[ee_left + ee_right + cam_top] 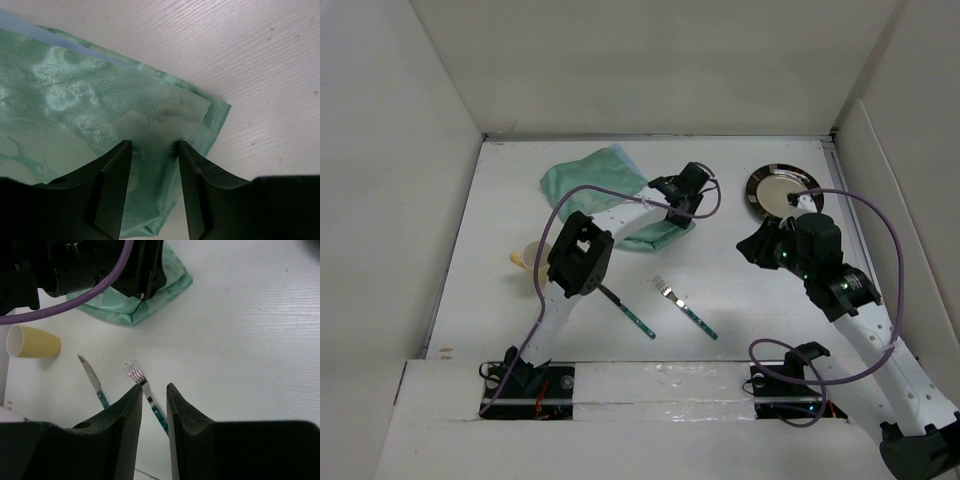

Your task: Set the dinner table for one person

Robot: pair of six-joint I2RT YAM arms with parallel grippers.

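The white dinner table carries a mint-green patterned cloth, folded over itself near its right end. My left gripper is down at that fold; in the left wrist view its fingers stand apart with the cloth between and under the tips. A fork and a knife, both with teal handles, lie near the front. A dark-rimmed plate sits at the back right. My right gripper hovers empty with a narrow gap between its fingers, above bare table.
A yellow cup stands upright at the left, also in the right wrist view. White upright panels enclose the table. Purple cables loop over both arms.
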